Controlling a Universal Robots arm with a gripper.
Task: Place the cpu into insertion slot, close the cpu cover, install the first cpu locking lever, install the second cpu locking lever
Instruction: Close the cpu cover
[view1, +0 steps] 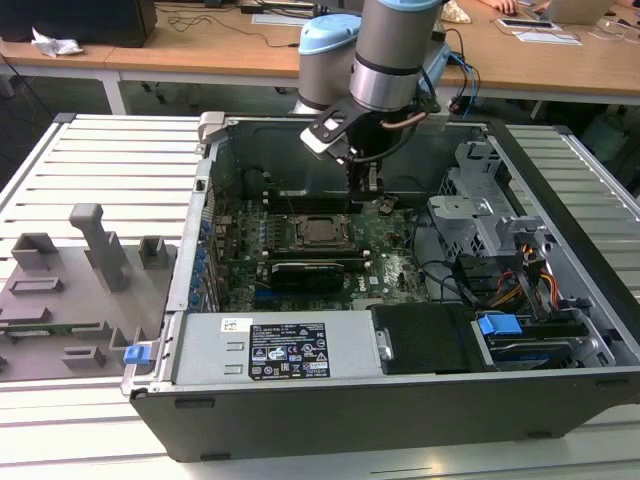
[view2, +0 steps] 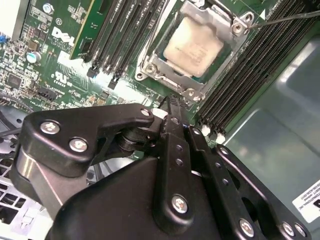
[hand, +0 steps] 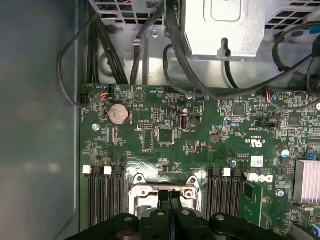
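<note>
The cpu (view2: 194, 46) lies flat in the insertion slot, its pale face showing through the window of the cpu cover (view2: 226, 55). The silver cover lies down over it, and the slot itself is hidden beneath both. A thin locking lever (view2: 285, 19) runs out from one corner of the socket. My gripper (view2: 170, 102) hangs just above the socket's edge, fingers shut together with nothing between them. In the first wrist view the gripper (hand: 170, 194) sits over the cover frame (hand: 145, 192). In the exterior view the gripper (view1: 362, 188) hovers just behind the socket (view1: 322, 231).
Black memory slots (view2: 125, 30) flank the socket on both sides. A grey drive cage (view1: 480, 215) with cables (view1: 520, 275) stands at the exterior view's right, a power supply (view1: 270, 348) at the front. The case walls (view1: 205, 190) surround the green board (hand: 200, 135).
</note>
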